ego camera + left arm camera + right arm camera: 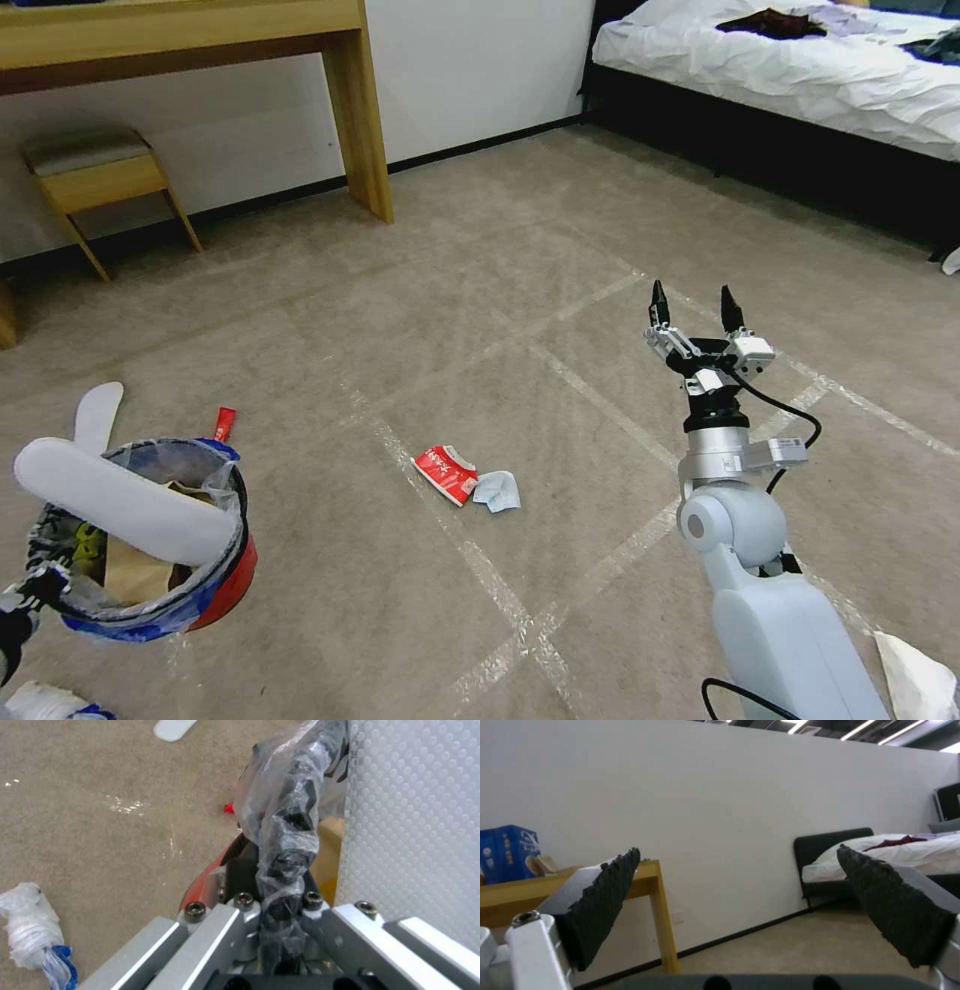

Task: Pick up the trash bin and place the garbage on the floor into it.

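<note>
1. Trash bin (215, 590): red, lined with a clear bag, held up off the floor (560, 420) at the robot's left.
2. Left gripper (280, 907): clamped on the bin's bagged rim, one finger inside and one outside.
3. In the bin: one white slipper (120, 500) lying across the rim, brown paper bag (135, 570) beneath it.
4. Beyond the bin on the carpet: second slipper (98, 415) and a red wrapper (224, 423).
5. To the bin's right on the carpet: flattened red carton (445, 472) touching a light-blue scrap (498, 491).
6. Right gripper (693, 308): farther right of the bin, raised, fingers apart, holding nothing.
</note>
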Motion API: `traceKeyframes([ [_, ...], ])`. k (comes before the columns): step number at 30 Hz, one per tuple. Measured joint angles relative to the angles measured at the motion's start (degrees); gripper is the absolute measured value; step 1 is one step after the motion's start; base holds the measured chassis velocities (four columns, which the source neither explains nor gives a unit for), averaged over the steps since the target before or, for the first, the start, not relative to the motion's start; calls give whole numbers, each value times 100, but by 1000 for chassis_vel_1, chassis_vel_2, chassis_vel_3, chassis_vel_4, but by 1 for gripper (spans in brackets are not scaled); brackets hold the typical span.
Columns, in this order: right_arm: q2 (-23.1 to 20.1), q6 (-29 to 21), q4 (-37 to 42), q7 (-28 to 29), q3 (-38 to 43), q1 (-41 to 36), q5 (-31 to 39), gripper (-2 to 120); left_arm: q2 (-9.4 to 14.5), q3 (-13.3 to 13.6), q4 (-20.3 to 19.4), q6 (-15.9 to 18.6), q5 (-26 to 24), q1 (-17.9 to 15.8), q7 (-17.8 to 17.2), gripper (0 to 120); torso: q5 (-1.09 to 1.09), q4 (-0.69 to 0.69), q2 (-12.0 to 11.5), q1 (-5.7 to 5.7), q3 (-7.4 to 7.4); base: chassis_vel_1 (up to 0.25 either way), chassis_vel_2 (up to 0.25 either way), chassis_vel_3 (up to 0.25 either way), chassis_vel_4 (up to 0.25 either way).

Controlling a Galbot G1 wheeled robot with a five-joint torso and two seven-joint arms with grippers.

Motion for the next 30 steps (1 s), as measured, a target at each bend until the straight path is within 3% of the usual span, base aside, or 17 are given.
traceKeyframes([
  [30, 3, 114, -73, -15, -173, 41, -170, 100, -20, -54, -2, -16, -12, -2, 8, 0, 0, 0, 0, 2, 1, -98, 98, 100, -96],
])
